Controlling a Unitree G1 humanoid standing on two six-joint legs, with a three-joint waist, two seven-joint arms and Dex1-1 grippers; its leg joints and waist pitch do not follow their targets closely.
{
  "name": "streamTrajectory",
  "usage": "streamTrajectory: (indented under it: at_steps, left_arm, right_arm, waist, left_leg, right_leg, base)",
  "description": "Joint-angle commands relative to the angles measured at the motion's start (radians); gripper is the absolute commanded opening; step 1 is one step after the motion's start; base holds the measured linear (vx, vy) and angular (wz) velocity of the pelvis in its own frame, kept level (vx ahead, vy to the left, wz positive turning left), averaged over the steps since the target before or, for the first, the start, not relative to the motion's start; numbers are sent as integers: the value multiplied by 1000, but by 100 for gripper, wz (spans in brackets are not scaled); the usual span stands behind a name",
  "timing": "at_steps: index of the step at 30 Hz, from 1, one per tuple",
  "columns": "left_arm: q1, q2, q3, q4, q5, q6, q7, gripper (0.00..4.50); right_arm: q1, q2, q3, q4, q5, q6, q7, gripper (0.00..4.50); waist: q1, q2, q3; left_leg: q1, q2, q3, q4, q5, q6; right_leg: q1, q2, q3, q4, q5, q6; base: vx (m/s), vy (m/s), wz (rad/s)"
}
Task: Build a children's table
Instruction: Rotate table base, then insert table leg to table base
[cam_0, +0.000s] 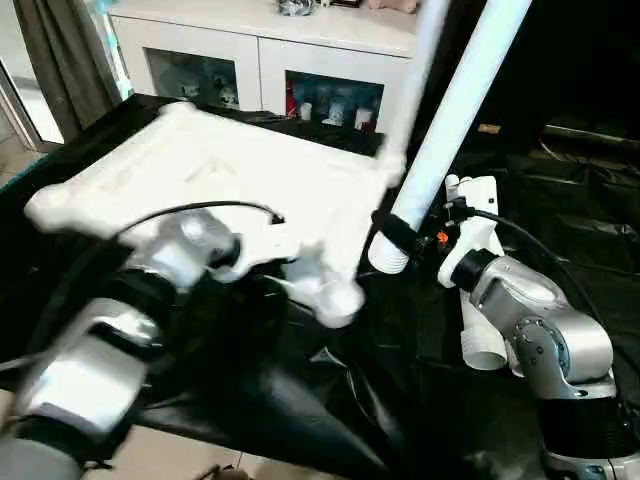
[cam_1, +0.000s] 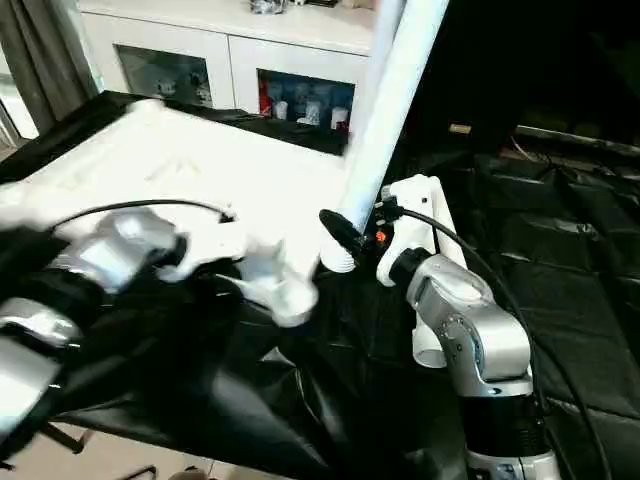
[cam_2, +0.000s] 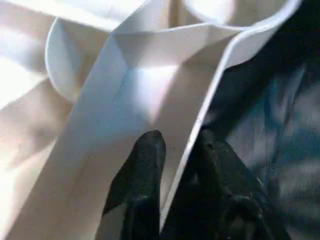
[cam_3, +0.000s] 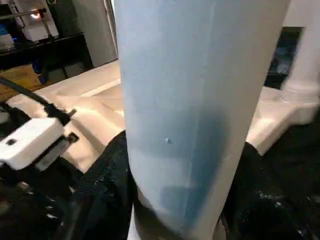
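The white tabletop (cam_0: 230, 170) lies underside up on the black sheeting, tilted, with a round corner socket (cam_0: 340, 300) nearest me. In the left wrist view my left gripper (cam_2: 177, 145) straddles the tabletop's thin rim wall (cam_2: 210, 95), one black finger (cam_2: 145, 165) inside and one outside, pressed against it. My right gripper (cam_0: 400, 235) is shut on the lower end of a white leg (cam_0: 450, 110), which slants up and away to the right of the tabletop. A second leg (cam_0: 415, 70) stands at the tabletop's far right corner. Another leg (cam_0: 483, 345) lies under my right forearm.
A white cabinet (cam_0: 260, 60) with glass doors stands behind the table. Black sheeting (cam_0: 330, 400) covers the big table and folds over its front edge. A grey curtain (cam_0: 60, 50) hangs at the far left. Bare floor (cam_0: 160, 455) shows below the front edge.
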Motion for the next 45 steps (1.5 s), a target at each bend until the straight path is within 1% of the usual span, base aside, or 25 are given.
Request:
streamTrajectory:
  at_steps: [1,2,3,4,7,9,10,11,13,14,15,16,21,22,23,26,29,31,33,36,38,40,41,43,45]
  left_arm:
    - [51,-28,50,-50,-12,123,102,83]
    - [70,-40,57,-75,-14,149,121,75]
    - [75,-42,58,-81,-14,154,125,75]
    - [113,-58,64,-131,-21,158,138,67]
    - [139,-69,71,-173,-31,173,141,47]
    - [184,-75,65,-224,-50,75,132,40]
    - [199,-76,61,-244,-54,50,132,24]
    - [221,-75,53,-273,-50,30,134,11]
    - [245,-82,56,-308,-43,65,161,4]
    - [255,-88,61,-325,-46,71,172,1]
    - [261,-92,64,-335,-49,75,178,0]
    - [272,-88,55,-349,-36,49,191,0]
    - [274,-79,50,-334,-17,-8,216,0]
    - [274,-74,54,-329,-16,-21,218,0]
    - [275,-74,61,-331,-24,-15,214,0]
    - [281,-74,87,-342,-58,-8,195,0]
    - [283,-76,98,-342,-75,-17,186,0]
    - [287,-82,114,-338,-105,-36,170,0]
    - [291,-84,121,-337,-117,-41,164,0]
    - [299,-78,123,-338,-123,-52,155,0]
    - [304,-75,124,-336,-125,-61,152,0]
    - [307,-72,123,-333,-122,-64,152,0]
    - [308,-71,123,-332,-120,-64,152,0]
    - [310,-61,111,-330,-101,-59,148,0]
    - [309,-55,105,-328,-91,-55,147,0]
  right_arm:
    - [7,4,-3,3,-2,-6,-4,189]
    - [9,5,-3,3,-2,-5,-6,189]
    - [10,5,-3,3,-2,-4,-6,189]
    - [11,4,-3,8,-4,-4,-8,189]
    - [10,3,-4,13,-7,-5,-9,189]
    - [4,2,-5,25,-12,-9,-9,189]
    - [3,1,-5,28,-13,-10,-9,189]
    - [1,1,-4,32,-15,-13,-8,189]
    - [-1,0,-3,35,-17,-14,-7,189]
    - [-2,0,-2,36,-19,-15,-6,189]
    - [-2,-1,-2,37,-19,-15,-5,189]
    - [-3,-4,2,38,-21,-16,-2,189]
    - [-3,-10,13,44,-32,-23,5,189]
    - [-4,-18,26,53,-44,-33,14,189]
    - [-4,-23,34,60,-53,-42,19,189]
    - [-18,-35,69,116,-104,-90,29,189]
    - [-34,-28,77,154,-119,-109,29,188]
    - [-56,-15,77,199,-127,-124,31,188]
    - [-68,-11,81,227,-132,-140,34,188]
    - [-95,-4,80,290,-141,-174,40,188]
    - [-124,6,75,344,-146,-199,42,188]
    - [-146,14,74,385,-152,-214,48,188]
    - [-152,16,74,396,-154,-218,52,188]
    - [-168,11,110,428,-167,-213,86,188]
    - [-170,11,115,432,-166,-206,93,188]
  waist:
    - [5,11,-71]
    - [3,10,-71]
    - [3,11,-70]
    - [2,7,-71]
    - [0,11,-71]
    - [-2,7,-69]
    - [-2,5,-70]
    - [-1,7,-70]
    - [-2,6,-72]
    - [-3,7,-70]
    - [-2,7,-71]
    - [-3,3,-70]
    - [-2,3,-68]
    - [-1,6,-68]
    - [-3,4,-67]
    - [-4,7,-67]
    - [-7,4,-68]
    - [-10,-1,-69]
    - [-12,-1,-69]
    - [-12,1,-72]
    - [-12,3,-72]
    - [-14,-1,-73]
    - [-12,1,-72]
    - [-13,-5,-70]
    - [-13,-4,-68]
  left_leg:
    - [-1,-9,13,-72,-249,-28]
    - [0,-7,13,-72,-251,-28]
    - [1,-7,13,-72,-258,-21]
    - [-1,-8,13,-72,-254,-15]
    - [0,-7,12,-74,-257,-14]
    - [-1,-8,13,-75,-266,-10]
    - [1,-8,13,-75,-268,-8]
    - [1,-7,13,-75,-267,-8]
    - [0,-2,12,-76,-256,-11]
    - [0,-4,14,-76,-258,-9]
    - [0,-4,14,-75,-256,-8]
    - [-1,-5,14,-76,-255,-7]
    - [0,-8,14,-77,-260,-5]
    - [-1,-8,14,-77,-265,-6]
    - [0,-8,14,-77,-273,-7]
    - [-1,-9,13,-77,-283,-10]
    - [-2,-10,13,-76,-279,-6]
    - [-5,-10,13,-76,-264,-3]
    - [-5,-9,14,-76,-258,-1]
    - [-5,-8,16,-73,-245,2]
    - [-6,-6,16,-74,-226,1]
    - [-5,-6,18,-73,-223,2]
    - [-6,-6,19,-73,-219,3]
    - [-5,-7,19,-74,-226,6]
    - [-6,-7,19,-75,-231,6]
  right_leg:
    - [65,-64,40,-75,-284,-173]
    - [66,-64,40,-73,-281,-177]
    - [65,-65,38,-79,-308,-172]
    - [65,-65,38,-83,-334,-158]
    - [61,-64,38,-85,-341,-151]
    - [59,-62,37,-89,-363,-140]
    - [56,-62,37,-91,-370,-133]
    - [57,-64,37,-90,-370,-132]
    - [57,-63,39,-83,-338,-136]
    - [55,-61,39,-85,-334,-137]
    - [56,-62,39,-84,-330,-138]
    - [56,-62,39,-85,-333,-135]
    - [53,-62,38,-93,-398,-97]
    - [52,-63,38,-95,-408,-93]
    - [51,-62,37,-96,-417,-89]
    - [50,-62,36,-99,-441,-87]
    - [50,-63,35,-98,-439,-88]
    - [52,-63,35,-95,-422,-95]
    - [51,-62,35,-94,-417,-99]
    - [49,-63,37,-90,-383,-114]
    - [51,-61,39,-82,-324,-133]
    - [53,-60,39,-78,-291,-151]
    - [54,-61,39,-78,-287,-152]
    - [55,-61,38,-81,-319,-145]
    - [55,-63,38,-84,-355,-131]
  base:
    - [0,0,0]
    - [0,0,0]
    - [0,0,0]
    - [0,0,0]
    - [0,0,0]
    - [0,0,0]
    - [0,0,0]
    - [0,0,0]
    - [0,0,0]
    - [0,0,0]
    - [0,0,0]
    - [0,0,0]
    - [0,0,0]
    - [0,0,0]
    - [0,0,0]
    - [0,0,0]
    - [0,0,0]
    - [0,0,0]
    - [0,0,0]
    - [0,0,0]
    - [0,0,0]
    - [0,0,0]
    - [0,0,0]
    - [0,0,0]
    - [0,0,0]
